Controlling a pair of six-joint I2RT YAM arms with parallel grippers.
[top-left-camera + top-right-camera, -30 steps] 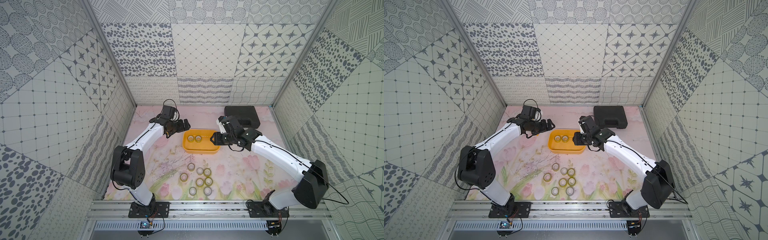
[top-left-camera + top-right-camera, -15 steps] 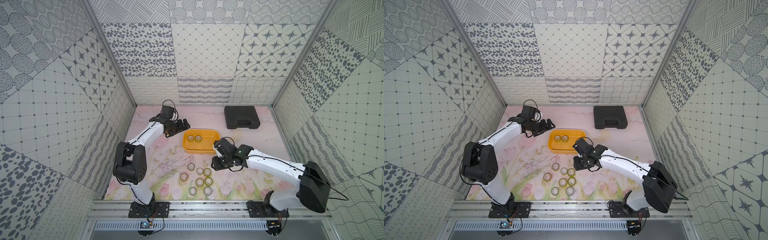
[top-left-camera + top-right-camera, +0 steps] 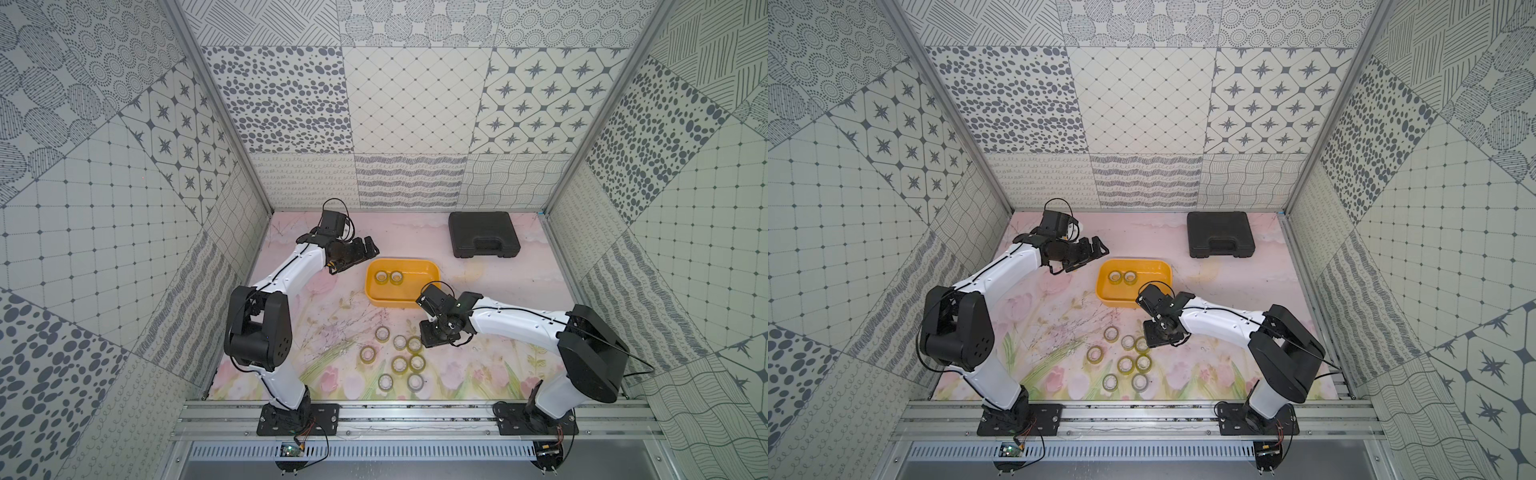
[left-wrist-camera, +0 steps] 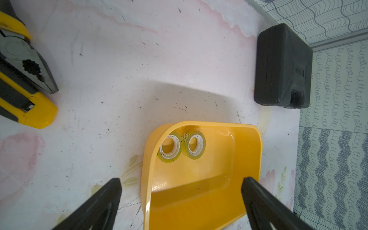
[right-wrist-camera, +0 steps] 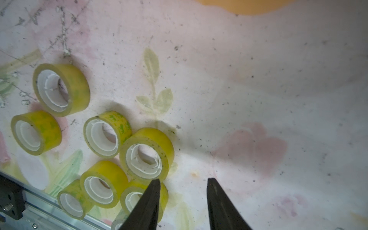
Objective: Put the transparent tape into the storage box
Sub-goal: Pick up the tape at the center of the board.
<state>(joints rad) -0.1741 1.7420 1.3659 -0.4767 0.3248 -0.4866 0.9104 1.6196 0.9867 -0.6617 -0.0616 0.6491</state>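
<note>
Black left gripper stands released and empty. The storage box lies directly ahead of it, with two tape rolls inside. Right gripper is likewise released, its jaws partly apart over bare table. The nearest transparent tape roll lies just ahead of one finger, outside the gap and crowded by neighbours. Expect a light, rigid ring with a slick outer face. Pinch through the wall, one finger inside the white core.
</note>
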